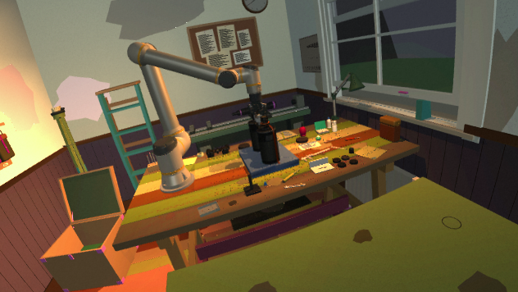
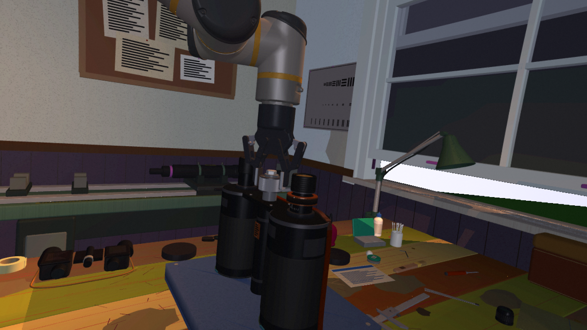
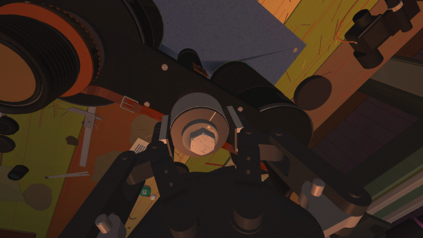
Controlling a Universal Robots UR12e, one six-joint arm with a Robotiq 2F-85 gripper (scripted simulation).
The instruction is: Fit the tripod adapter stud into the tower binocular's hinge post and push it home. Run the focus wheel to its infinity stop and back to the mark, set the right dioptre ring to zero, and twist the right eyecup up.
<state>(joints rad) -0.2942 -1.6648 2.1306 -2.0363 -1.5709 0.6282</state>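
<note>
My gripper (image 3: 198, 127) comes straight down over the top of the tower binocular (image 2: 273, 242) and I have it open around the knurled grey focus wheel (image 3: 198, 117) between the two barrels. The wheel (image 2: 269, 183) sits on the centre hinge with a pale hex-headed stud in its top. The binocular (image 1: 264, 139) stands upright on a blue-grey mat (image 2: 213, 295) on the bench. The nearer barrel carries an orange-ringed eyepiece (image 2: 303, 189) with a ribbed eyecup (image 3: 32, 56). The farther barrel's eyepiece is partly hidden behind my fingers.
An open wooden box (image 1: 88, 221) stands on the floor left of the bench. A small black binocular (image 2: 84, 258) and a round cap (image 2: 178, 251) lie behind the mat. A green desk lamp (image 2: 431, 158), bottles, papers and a caliper (image 2: 400, 308) lie to the right.
</note>
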